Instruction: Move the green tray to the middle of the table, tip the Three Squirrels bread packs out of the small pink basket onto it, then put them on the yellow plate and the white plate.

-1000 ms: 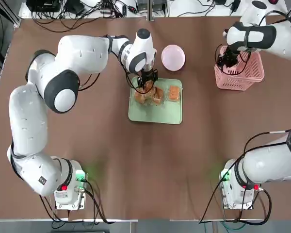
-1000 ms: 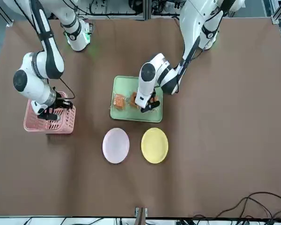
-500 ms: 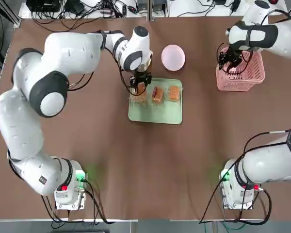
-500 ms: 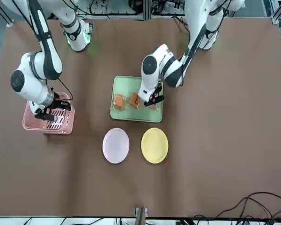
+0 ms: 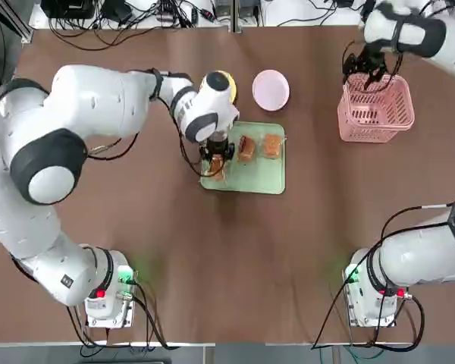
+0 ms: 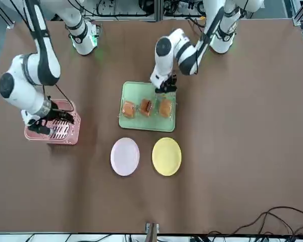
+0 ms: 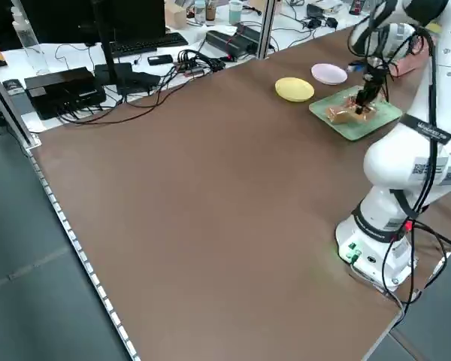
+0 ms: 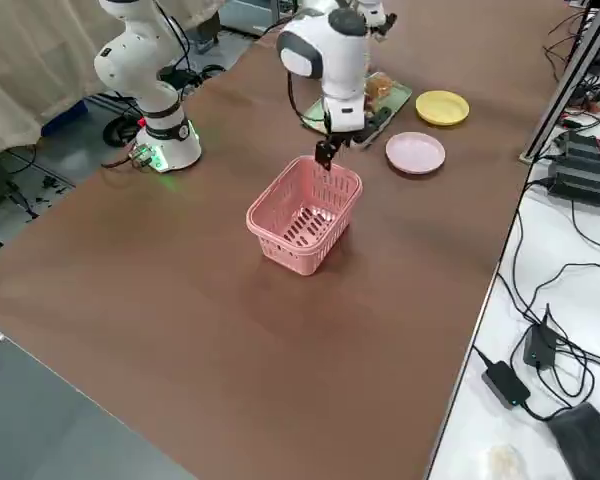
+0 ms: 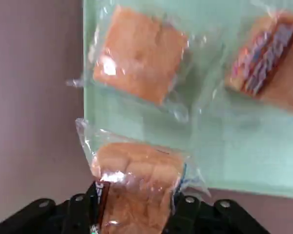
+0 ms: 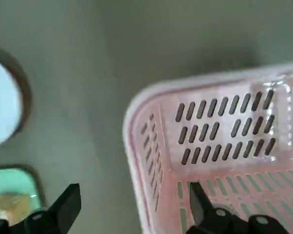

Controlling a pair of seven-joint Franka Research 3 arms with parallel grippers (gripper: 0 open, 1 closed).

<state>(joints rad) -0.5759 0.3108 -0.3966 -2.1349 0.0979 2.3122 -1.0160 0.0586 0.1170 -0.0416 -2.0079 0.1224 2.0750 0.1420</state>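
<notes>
The green tray [image 5: 250,176] lies mid-table with bread packs [image 6: 128,108] on it; one [image 6: 146,106] stands on edge. My left gripper [image 5: 216,155] hangs over the tray's corner nearest the robot, shut on another bread pack [image 9: 134,180] that overlaps the tray's edge. The small pink basket [image 5: 375,111] stands upright at the far right. Just above its rim, my right gripper [image 10: 134,209] is open and holds nothing. Beyond the tray lie the white plate [image 6: 125,156] and the yellow plate [image 6: 166,156]. In the top view my left arm half covers the yellow one.
Bare brown tabletop [image 5: 235,258] stretches between the tray and the arm bases. Cables and equipment lie past the table's far edge [image 5: 136,19]. The basket [image 8: 305,215] shows nothing inside it.
My left gripper moved from the tray's middle toward its near corner, then closed on a pack. My right gripper opened, let go of the basket's rim and lifted away from it.
</notes>
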